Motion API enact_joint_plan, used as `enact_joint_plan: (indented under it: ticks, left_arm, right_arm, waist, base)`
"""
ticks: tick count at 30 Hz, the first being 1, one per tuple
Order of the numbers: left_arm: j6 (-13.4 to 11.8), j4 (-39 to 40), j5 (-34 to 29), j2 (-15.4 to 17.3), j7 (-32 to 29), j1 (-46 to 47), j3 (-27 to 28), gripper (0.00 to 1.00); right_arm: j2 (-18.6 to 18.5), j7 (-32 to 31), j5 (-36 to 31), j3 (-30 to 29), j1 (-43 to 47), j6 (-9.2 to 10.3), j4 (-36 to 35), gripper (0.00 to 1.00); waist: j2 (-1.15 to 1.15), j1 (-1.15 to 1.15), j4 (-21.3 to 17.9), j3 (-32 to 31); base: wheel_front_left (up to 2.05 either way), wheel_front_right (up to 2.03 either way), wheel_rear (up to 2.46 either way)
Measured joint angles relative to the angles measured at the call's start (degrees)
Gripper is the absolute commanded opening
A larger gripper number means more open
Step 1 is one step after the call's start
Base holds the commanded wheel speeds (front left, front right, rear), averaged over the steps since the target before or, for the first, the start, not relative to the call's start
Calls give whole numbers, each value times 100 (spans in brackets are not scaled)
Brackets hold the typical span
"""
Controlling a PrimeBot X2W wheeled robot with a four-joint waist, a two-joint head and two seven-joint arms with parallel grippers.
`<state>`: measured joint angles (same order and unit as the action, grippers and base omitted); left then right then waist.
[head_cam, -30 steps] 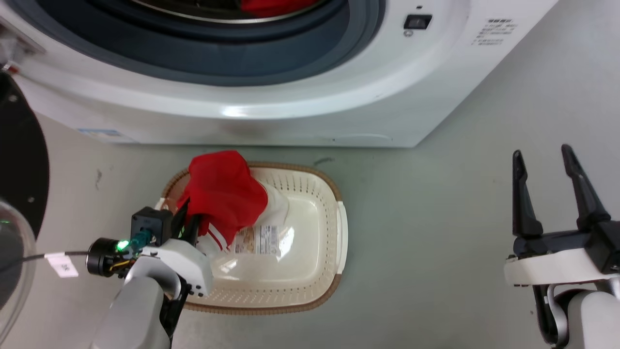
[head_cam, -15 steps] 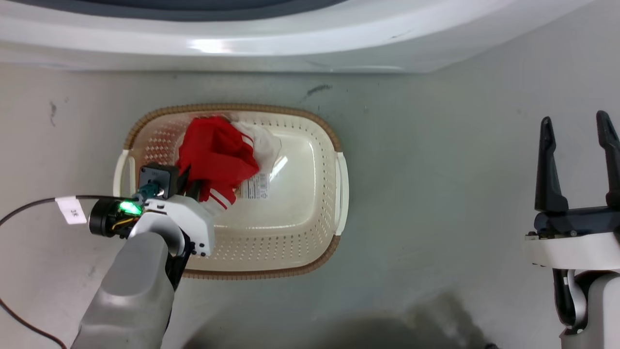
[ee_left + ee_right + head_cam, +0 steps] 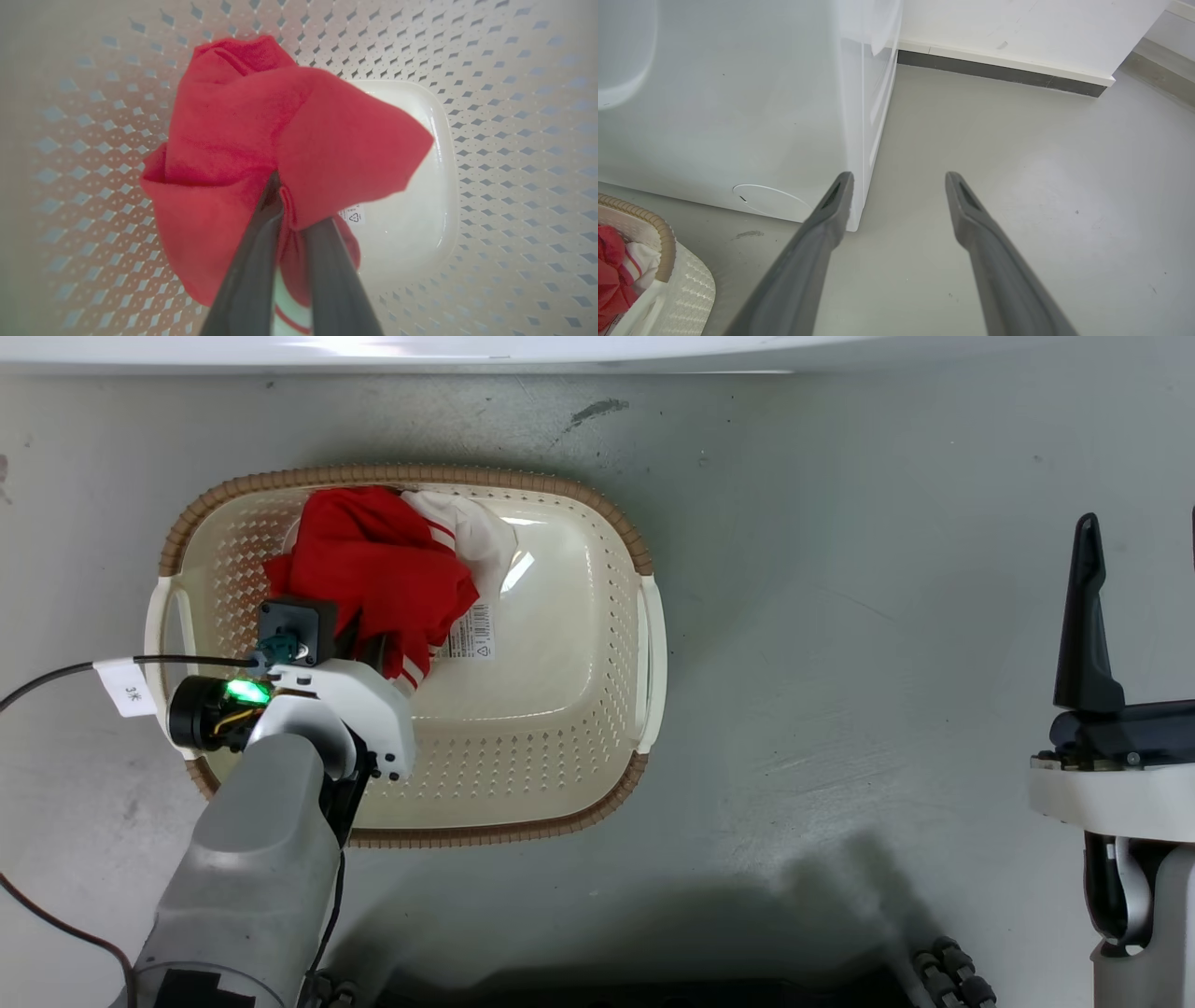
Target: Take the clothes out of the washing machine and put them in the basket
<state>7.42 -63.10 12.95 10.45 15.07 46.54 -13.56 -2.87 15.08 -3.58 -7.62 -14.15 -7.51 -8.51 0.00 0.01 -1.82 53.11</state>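
A red garment with white stripes and trim, one of the clothes [image 3: 373, 560], hangs inside the far-left part of the cream basket [image 3: 597, 504]. My left gripper [image 3: 369, 649] is shut on it. In the left wrist view the two fingers pinch a fold of the clothes [image 3: 280, 116] at the left gripper [image 3: 282, 191], above the basket's perforated wall [image 3: 514, 93] and its labelled bottom. My right gripper [image 3: 1141, 532] stands open and empty over the floor to the right, as the right gripper [image 3: 899, 179] also shows. The washing machine [image 3: 738, 93] stands just beyond the basket [image 3: 663, 233].
Grey floor [image 3: 840, 616] spreads between the basket and my right arm. A black cable with a white tag [image 3: 121, 686] trails from my left wrist. The dark base of my body [image 3: 653, 989] lies along the bottom edge. A wall with a dark baseboard [image 3: 999, 70] runs behind the machine.
The head camera has tilted down, so the washing machine has slid to the top edge. My left gripper has lowered the red garment from above the rim into the basket. The right gripper stays open.
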Motion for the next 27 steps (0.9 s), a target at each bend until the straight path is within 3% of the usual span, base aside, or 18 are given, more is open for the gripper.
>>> enact_joint_plan:
  ticks: [1, 2, 9, 15, 27]
  left_arm:
    - [0, -54, 13, -13, 0, 9, 12, 27]
    - [0, -109, 45, -29, 0, 12, 25, 100]
    - [0, -160, 152, -134, 0, -53, 30, 100]
    - [0, 175, 303, -5, 0, -565, 3, 100]
    - [1, 1825, 573, 309, 0, -1839, 141, 100]
  right_arm:
    - [0, 0, 0, 4, 0, -1, 0, 100]
    - [0, 0, 0, 9, 0, 0, 1, 100]
    - [0, 0, 2, 36, -21, 0, 129, 100]
    - [0, 0, 59, 141, -30, -1, 347, 100]
    - [-1, 0, 121, 240, 328, 0, 790, 100]
  waist:
    - [0, 0, -12, 7]
    - [0, 0, -22, 8]
    - [0, 0, -7, -197]
    - [0, -1, -12, -695]
    - [0, -1, 14, -2161]
  base:
    - [0, 0, 0]
    - [0, 0, 0]
    - [0, 0, 0]
    - [0, 0, 0]
    - [0, 0, 0]
